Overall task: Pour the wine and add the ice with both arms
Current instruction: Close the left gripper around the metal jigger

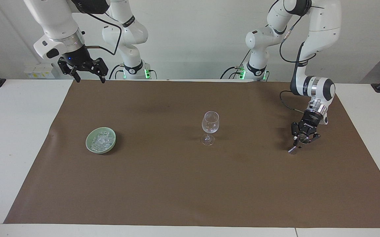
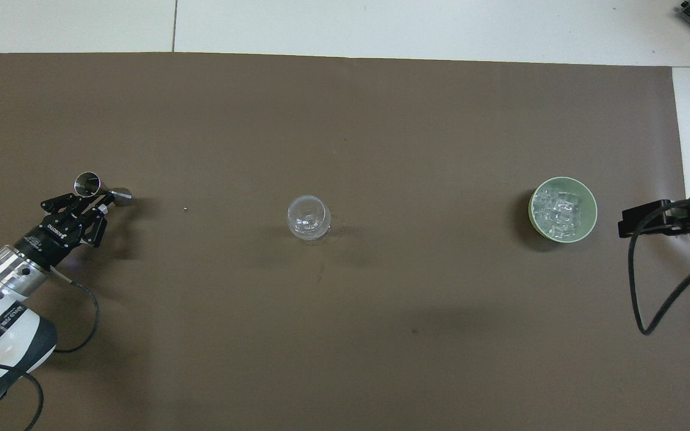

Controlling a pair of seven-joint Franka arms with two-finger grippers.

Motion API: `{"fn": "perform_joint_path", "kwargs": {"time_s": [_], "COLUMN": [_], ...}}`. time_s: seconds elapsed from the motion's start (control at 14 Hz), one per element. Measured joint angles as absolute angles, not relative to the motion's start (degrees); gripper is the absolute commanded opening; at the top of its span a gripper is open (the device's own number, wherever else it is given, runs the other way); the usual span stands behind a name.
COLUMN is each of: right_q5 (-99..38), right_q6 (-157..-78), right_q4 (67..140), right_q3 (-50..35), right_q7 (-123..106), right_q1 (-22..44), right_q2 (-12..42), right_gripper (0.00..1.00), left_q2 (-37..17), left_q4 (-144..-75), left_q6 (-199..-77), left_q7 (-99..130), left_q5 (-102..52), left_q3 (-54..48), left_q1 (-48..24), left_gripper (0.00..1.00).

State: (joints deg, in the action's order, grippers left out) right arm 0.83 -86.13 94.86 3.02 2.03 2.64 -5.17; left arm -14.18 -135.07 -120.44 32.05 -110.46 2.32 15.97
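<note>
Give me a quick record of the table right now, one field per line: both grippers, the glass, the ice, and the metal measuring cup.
left gripper: low at the left arm's end of the table, fingers shut on the metal jigger
metal jigger: upright, one end on the brown mat
right gripper: waits raised over the right arm's end of the mat, fingers open, holding nothing
wine glass: upright mid-mat, no wine visible
ice: clear cubes piled in the green bowl, toward the right arm's end

A plain white wall (image 1: 190,39) stands by the white tabletop (image 1: 15,131), which has a big brown mat (image 1: 190,184) on it.
</note>
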Motion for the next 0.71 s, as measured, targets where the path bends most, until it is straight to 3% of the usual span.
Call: {"fn": "perform_joint_path", "kwargs": {"time_s": [0.71], "right_q5": [0.83], "right_q6": [-86.13], "right_q4": [94.86], "right_q3": [3.02], "right_q7": [2.03], "right_q1": [2.64], "right_q2": [-5.17], "right_gripper": [1.00], "left_q2": [-14.13], "left_q4": [-135.30], "left_q6": [-120.86], "left_q7": [31.54], "left_q5": [-114.69], "left_q3": [1.88], "left_q1": [14.46], "left_gripper": [0.33]}}
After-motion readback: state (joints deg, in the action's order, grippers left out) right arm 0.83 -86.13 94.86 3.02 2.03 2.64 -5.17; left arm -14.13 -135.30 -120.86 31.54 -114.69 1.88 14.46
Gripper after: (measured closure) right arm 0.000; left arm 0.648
